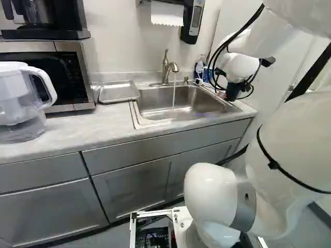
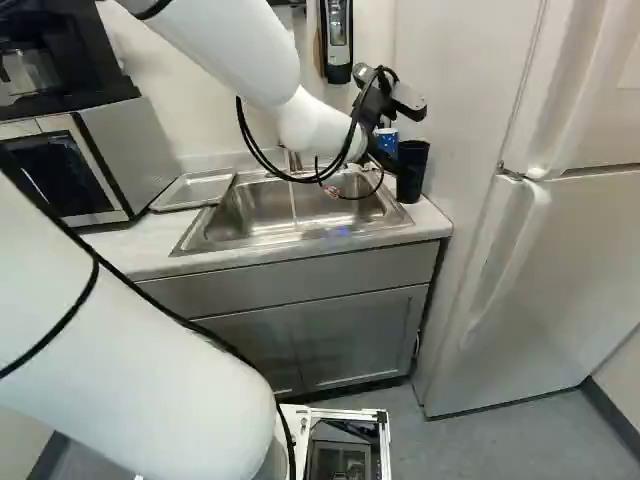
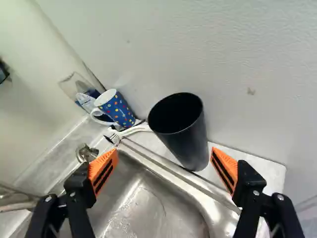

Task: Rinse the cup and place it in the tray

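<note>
The gripper is gaping, its orange pads standing well apart and clasping nothing. Ahead, roughly between them, the black cup is standing upright on the counter beside the sink. It is probably the one needing a rinse, so the step is looking like a grasp: centring the pads across its wall, going in low enough for a firm hold, then squeezing gently. The brush and spotted mug are sitting just beyond, so any straying is risking a knock. Water is running from the tap for the rinse, and the tray is resting past the sink's opposite side.

The arm is rising from its base, reaching forward and holding its wrist above the sink's cup end.
</note>
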